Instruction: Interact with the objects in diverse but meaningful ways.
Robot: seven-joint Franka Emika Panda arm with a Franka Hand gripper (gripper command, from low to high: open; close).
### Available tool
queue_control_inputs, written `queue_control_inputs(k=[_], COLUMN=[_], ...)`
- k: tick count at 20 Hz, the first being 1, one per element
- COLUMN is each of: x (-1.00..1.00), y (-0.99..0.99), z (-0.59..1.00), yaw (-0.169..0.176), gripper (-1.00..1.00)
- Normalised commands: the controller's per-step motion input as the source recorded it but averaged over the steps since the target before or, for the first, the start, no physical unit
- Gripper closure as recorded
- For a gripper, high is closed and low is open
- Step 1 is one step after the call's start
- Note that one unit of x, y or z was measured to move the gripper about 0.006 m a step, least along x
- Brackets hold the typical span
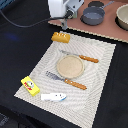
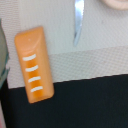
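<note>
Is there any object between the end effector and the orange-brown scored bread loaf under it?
Nothing visible stands in the way. The end effector hangs above the orange-brown scored bread loaf, and the wrist view shows the loaf uncovered. The knife lies beside it, apart.

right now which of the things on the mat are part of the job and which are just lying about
Part of the job:
- bread loaf
- yellow box
- white-and-blue fish

Just lying about:
- tan plate
- knife
- fork

No tomato shows in either view.
</note>
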Motion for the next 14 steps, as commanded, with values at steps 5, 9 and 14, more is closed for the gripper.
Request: queue_control_inputs(k=[5,9,14], x=[0.22,0.27,0.35], y=[-0.95,-0.92,-0.94], z=[0.05,0.03,0.06], yaw=[0.017,0.044,0.035], gripper=[-1.0,-1.0,-1.0])
